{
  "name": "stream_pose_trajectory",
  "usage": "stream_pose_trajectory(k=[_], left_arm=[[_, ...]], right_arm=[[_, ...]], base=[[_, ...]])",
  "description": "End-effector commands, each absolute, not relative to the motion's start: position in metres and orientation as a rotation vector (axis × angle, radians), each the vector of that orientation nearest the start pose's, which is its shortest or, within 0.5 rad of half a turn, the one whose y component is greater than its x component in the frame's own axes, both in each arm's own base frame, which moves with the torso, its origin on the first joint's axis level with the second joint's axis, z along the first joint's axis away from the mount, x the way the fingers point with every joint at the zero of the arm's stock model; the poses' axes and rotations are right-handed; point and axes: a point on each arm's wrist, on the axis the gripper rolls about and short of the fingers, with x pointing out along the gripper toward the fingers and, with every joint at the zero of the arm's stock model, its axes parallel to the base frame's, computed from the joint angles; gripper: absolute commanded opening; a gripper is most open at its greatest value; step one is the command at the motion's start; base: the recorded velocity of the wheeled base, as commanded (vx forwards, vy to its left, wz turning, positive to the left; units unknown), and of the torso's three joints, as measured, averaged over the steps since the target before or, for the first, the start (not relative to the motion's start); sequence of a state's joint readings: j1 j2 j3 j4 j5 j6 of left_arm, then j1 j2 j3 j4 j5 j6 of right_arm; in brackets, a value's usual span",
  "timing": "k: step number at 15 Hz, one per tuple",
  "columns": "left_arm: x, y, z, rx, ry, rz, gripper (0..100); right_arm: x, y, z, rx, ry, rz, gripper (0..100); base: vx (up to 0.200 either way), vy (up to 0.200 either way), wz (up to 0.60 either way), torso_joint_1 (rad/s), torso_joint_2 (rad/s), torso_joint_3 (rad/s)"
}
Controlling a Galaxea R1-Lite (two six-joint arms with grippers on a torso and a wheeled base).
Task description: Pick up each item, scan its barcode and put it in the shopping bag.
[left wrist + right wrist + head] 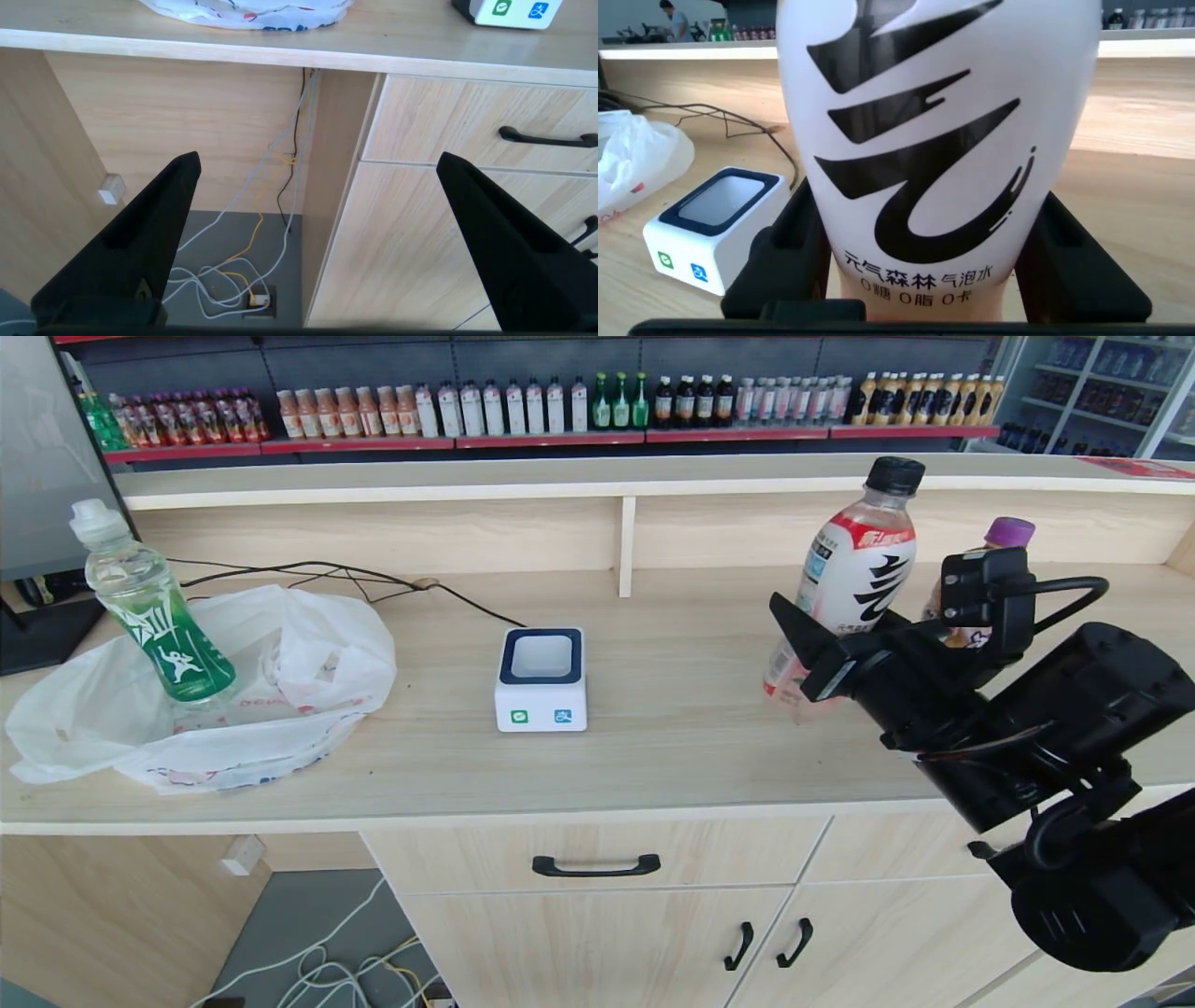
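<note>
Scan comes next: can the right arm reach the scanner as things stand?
Probably yes: the right tool, shut on the black-capped bottle, is right of the scanner, with nothing standing on the counter between them.

the clear plastic bottle with a black cap and white label [854, 581] carries one big black brush-stroke character, small black characters beneath, and white characters on a red band above. the white box-shaped scanner [541, 695] bears green and blue square icons. the green-labelled clear bottle [173, 644] shows white characters and a white figure.
</note>
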State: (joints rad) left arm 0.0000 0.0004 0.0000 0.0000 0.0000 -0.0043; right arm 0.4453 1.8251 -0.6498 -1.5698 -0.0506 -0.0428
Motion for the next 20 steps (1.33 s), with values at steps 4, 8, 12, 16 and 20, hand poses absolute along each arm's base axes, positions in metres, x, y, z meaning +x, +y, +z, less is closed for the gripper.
stream_pose_trajectory(k=[4, 8, 12, 16, 20], left_arm=[[-0.023, 0.0, 0.075, -0.005, 0.0, 0.0, 100], [-0.023, 0.0, 0.075, -0.005, 0.0, 0.0, 100], [-0.023, 0.0, 0.075, -0.005, 0.0, 0.0, 100], [-0.023, 0.0, 0.075, -0.005, 0.0, 0.0, 100], [-0.023, 0.0, 0.075, -0.005, 0.0, 0.0, 100]], right_arm=[[0.244, 0.118, 0.213, 0.065, -0.429, 0.388, 0], [0.22, 0.107, 0.221, 0.072, -0.453, 0.388, 0], [0.203, 0.1, 0.222, 0.067, -0.459, 0.395, 0], [0.197, 0.103, 0.223, 0.073, -0.46, 0.419, 0], [0.177, 0.123, 0.231, 0.166, -0.479, 0.561, 0]], base=[[0.0, 0.0, 0.0, 0.0, 0.0, 0.0], [0.0, 0.0, 0.0, 0.0, 0.0, 0.0], [0.0, 0.0, 0.0, 0.0, 0.0, 0.0], [0.0, 0.0, 0.0, 0.0, 0.0, 0.0], [0.0, 0.0, 0.0, 0.0, 0.0, 0.0]])
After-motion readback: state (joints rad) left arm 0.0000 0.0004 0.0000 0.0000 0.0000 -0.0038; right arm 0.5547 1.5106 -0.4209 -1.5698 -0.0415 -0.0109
